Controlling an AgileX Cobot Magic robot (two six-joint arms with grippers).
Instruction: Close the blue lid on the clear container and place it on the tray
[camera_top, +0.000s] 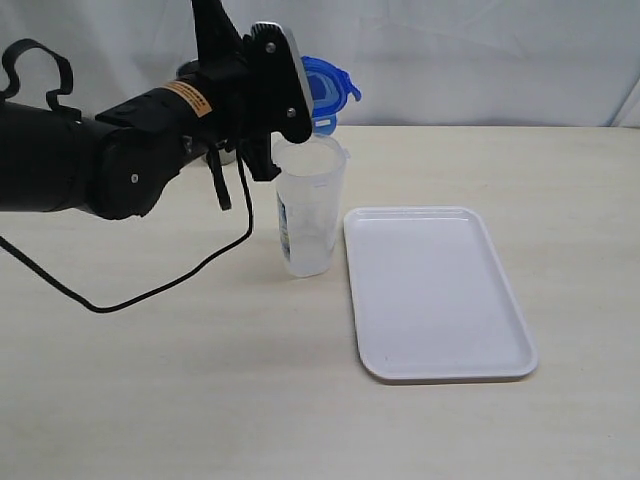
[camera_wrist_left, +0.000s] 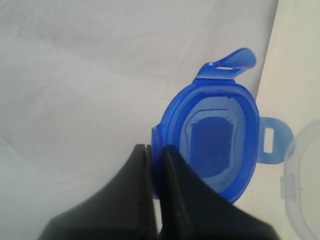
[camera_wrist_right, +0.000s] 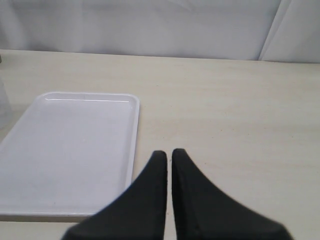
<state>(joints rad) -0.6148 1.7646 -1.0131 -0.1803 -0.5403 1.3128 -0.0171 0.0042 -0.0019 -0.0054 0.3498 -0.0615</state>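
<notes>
The blue lid (camera_wrist_left: 215, 140) is translucent plastic; the clear container (camera_top: 308, 210) is glossy plastic; the tray (camera_top: 440, 290) is smooth white, probably plastic.

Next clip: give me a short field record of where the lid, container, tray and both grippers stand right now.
lid: gripped at its edge by the left gripper, tilted by the container's open mouth, not seated
container: upright on the table, open, beside the tray, not on it
tray: flat on the table, nothing on it
right gripper: shut, holding nothing
task state: lid not yet closed, container not yet placed
</notes>
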